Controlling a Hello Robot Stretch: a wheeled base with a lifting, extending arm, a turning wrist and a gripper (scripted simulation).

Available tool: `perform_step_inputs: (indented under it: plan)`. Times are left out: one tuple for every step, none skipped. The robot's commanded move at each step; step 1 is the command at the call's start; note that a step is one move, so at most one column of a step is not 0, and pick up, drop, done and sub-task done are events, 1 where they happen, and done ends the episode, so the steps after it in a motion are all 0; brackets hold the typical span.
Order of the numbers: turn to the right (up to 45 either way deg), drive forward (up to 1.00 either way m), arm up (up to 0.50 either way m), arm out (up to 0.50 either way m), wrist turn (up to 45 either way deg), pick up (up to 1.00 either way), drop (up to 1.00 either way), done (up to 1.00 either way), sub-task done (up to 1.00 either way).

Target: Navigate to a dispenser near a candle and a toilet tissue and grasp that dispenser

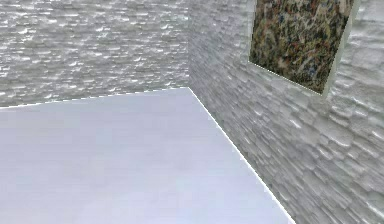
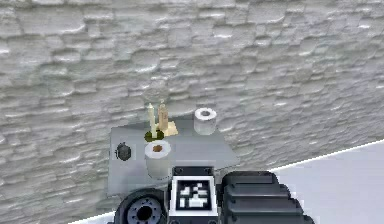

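Grey table (image 2: 215, 152): a slim candle and a dispenser, tissue roll (image 2: 206, 120) beside. Gripper (image 2: 143, 209) at bottom edge; cannot tell its grip or load.

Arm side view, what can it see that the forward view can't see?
In the arm side view: a grey table against the wall, with two toilet tissue rolls, a slim candle, a dispenser and a small pale-yellow thing on it, plus the robot's dark arm at the bottom edge. In the forward view: a framed picture on the wall at the right, and a room corner. Both: rough white stone walls and pale floor.
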Motion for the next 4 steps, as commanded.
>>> perform_step_inputs:
  plan:
    - [0.0, 0.0, 0.0, 0.5, 0.0, 0.0, 0.0, 0.0, 0.0]
    - [0.0, 0.0, 0.0, 0.0, 45.0, 0.0, 0.0, 0.0, 0.0]
    - [0.0, 0.0, 0.0, 0.0, 45.0, 0.0, 0.0, 0.0, 0.0]
    - [0.0, 0.0, 0.0, 0.0, 42.0, 0.0, 0.0, 0.0, 0.0]
